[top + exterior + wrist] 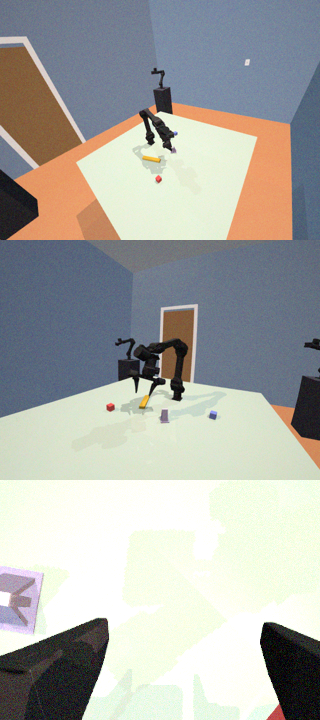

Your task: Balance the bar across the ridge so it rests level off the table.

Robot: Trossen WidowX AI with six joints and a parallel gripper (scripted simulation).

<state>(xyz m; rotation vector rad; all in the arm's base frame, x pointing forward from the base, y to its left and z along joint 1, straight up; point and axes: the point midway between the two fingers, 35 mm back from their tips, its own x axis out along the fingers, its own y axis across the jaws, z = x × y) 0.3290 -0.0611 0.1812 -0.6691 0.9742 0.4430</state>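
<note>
The yellow-orange bar (pixel 151 158) (pixel 144 402) lies flat on the pale table (pixel 219 155) (pixel 206 451). The small purple ridge (pixel 173 150) (pixel 164 415) (pixel 20 601) stands upright with nothing on it, at the left edge of the wrist view. My gripper (pixel 143 394) (pixel 185 631) is open and empty, fingers pointing down above the table. In the exterior view one fingertip overlaps the bar's far end, but the wrist view shows no bar between the fingers. In the top view the fingers are partly hidden, near the ridge in the picture.
A red cube (pixel 158 178) (pixel 110 407) (pixel 278 715) lies on the table, partly behind the right finger in the wrist view. A blue cube (pixel 175 133) (pixel 213 414) lies on the other side of the ridge. Another small arm stands on a dark pedestal (pixel 163 100) (pixel 128 369) beyond the table.
</note>
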